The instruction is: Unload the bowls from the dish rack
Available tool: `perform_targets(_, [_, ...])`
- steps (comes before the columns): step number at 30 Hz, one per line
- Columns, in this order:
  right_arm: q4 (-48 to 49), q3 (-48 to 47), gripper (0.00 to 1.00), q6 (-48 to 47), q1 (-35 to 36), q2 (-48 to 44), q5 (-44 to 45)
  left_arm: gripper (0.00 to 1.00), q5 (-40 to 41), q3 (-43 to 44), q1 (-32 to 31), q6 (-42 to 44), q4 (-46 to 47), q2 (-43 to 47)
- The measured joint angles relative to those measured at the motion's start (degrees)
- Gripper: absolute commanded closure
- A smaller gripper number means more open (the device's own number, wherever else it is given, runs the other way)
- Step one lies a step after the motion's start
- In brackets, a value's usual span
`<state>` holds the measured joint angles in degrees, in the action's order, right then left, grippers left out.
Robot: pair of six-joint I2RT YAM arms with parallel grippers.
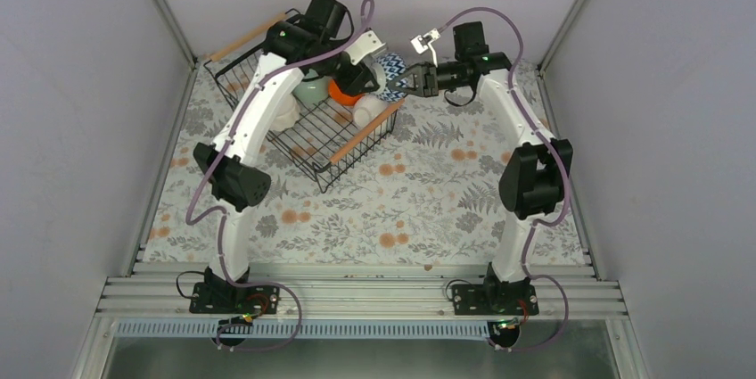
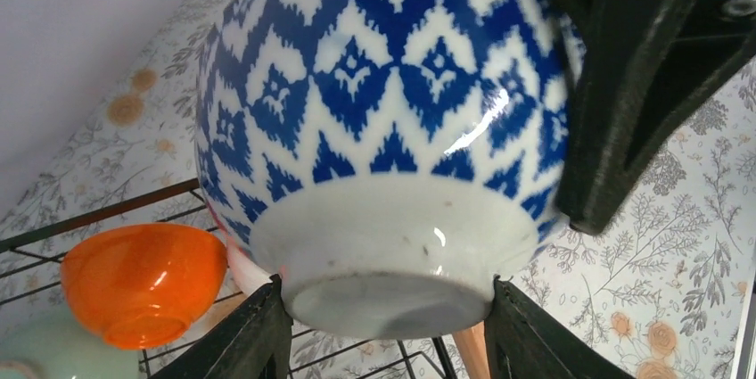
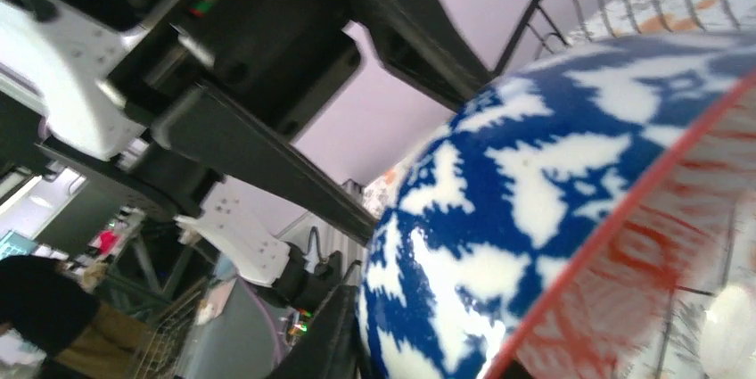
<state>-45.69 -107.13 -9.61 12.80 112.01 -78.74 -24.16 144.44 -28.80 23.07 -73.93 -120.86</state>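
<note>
Blue patterned bowl [image 2: 383,129] was in the air, tipped on its side, over the right end of the dish rack [image 1: 312,134], near the wooden handle [image 1: 367,132].

Left gripper [image 2: 385,299] was clamped on the bowl's foot ring, one finger on each side. It's a narrow hold on glazed ceramic.

Right gripper [image 1: 412,80] was at the rim from the opposite side, with one finger [image 2: 624,111] against the outer wall. Couldn't tell whether it was actually clamped.

Looked like a mid-air handover.

Risks:
- If left lets go before right has real purchase on the rim, the bowl drops onto the rack edge or onto the orange bowl [image 2: 143,281] and pale green bowl [image 2: 36,348] below. That means a chip or a break.
- If both arms grip and pull on different paths, the foot twists out of the left fingers.
- A one-edge rim pinch lets the bowl pivot on the carry-out to the floral tablecloth [image 1: 428,201].
</note>
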Motion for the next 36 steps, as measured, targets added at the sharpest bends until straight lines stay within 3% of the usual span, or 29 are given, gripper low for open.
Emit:
perform_targets(2, [0.26,-0.07,0.96,-0.24,0.22,0.00,-1.14,0.93,-0.42,0.11,-0.02,0.35,-0.09,-0.57])
perform_targets(3, [0.24,-0.07,0.96,-0.50,0.28,0.00,-1.64,0.82,-0.72,0.13,0.00,0.46,-0.13,-0.74])
perform_targets(4, [0.28,-0.07,0.96,-0.44,0.33,0.00,-1.18,0.64,-1.01,0.13,0.00,0.28,-0.04,-0.90])
perform_targets(6, [0.20,-0.07,0.96,-0.15,0.35,0.07,-0.17,0.14,-1.62,0.22,-0.44,0.26,-0.09,-0.92])
perform_targets(7, [0.13,-0.07,0.96,-0.17,0.35,0.07,-0.02,0.03,-1.79,0.31,-0.63,0.74,-0.02,-0.92])
perform_targets(14, [-0.04,1.44,0.96,-0.09,0.15,-2.47,1.77,0.00,-1.09,0.55,-1.27,0.26,-0.31,-0.61])
perform_targets(19, [-0.11,2.91,0.97,0.24,-1.86,-9.03,7.87,0.00,2.51,-2.25,-0.39,0.66,1.09,3.96])
perform_targets(23, [-0.87,2.60,0.97,-0.33,-5.16,-14.60,18.56,0.00,9.35,-12.66,0.20,1.53,5.92,14.25])
perform_targets(28, [-5.11,-0.26,0.96,-2.71,-9.49,-15.37,36.20,0.00,24.96,-30.42,0.55,3.23,15.96,28.13])
perform_targets(32, [-7.65,1.53,0.96,-5.86,-13.51,-13.29,47.56,0.00,36.57,-41.55,2.21,4.57,22.32,31.71])
perform_targets(36, [-8.55,7.74,0.96,-9.57,-16.26,-10.23,59.01,0.00,42.84,-51.76,5.29,5.73,26.14,31.41])
